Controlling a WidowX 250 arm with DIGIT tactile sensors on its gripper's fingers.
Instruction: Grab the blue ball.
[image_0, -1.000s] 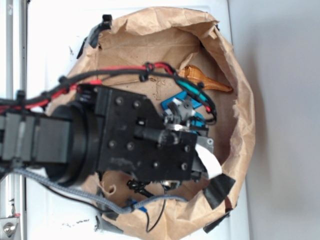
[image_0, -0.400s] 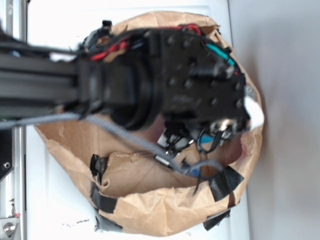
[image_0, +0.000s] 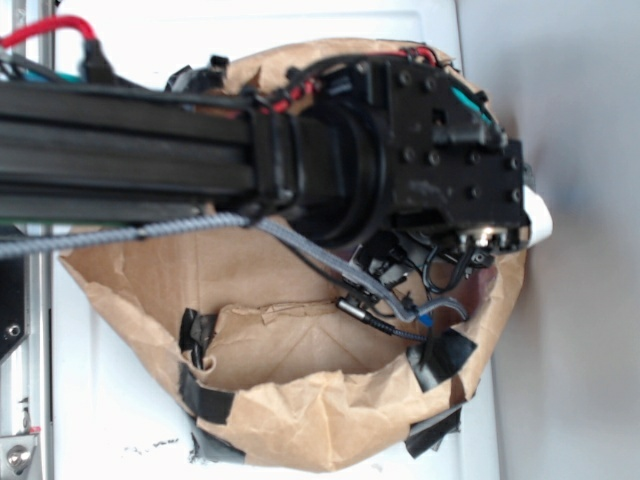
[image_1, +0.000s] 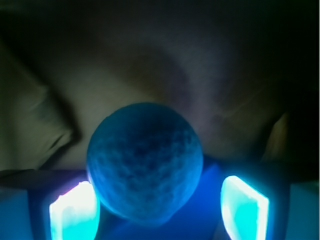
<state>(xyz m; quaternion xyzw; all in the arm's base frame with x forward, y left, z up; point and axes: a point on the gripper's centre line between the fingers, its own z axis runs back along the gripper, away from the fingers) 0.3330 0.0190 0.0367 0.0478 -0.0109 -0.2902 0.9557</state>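
The blue ball (image_1: 145, 160) fills the middle of the wrist view, a round teal-blue sphere with a finely textured surface. It lies on the brown paper floor of the bag. My gripper (image_1: 159, 205) is open and straddles it. The left fingertip (image_1: 75, 210) sits at the ball's edge, and a clear gap separates the ball from the right fingertip (image_1: 245, 202). In the exterior view the black arm and wrist (image_0: 440, 170) cover the ball and the fingers.
A crumpled brown paper bag (image_0: 300, 420) with black tape patches (image_0: 445, 360) on its rim surrounds the work spot. Its walls rise close around the wrist at the upper right. Loose cables (image_0: 390, 300) hang into the bag. The bag rests on a white table (image_0: 130, 420).
The arm swung from the bag's middle to its upper right part, and now reaches a little further right. The seashell and blue block seen a second ago are covered by it.
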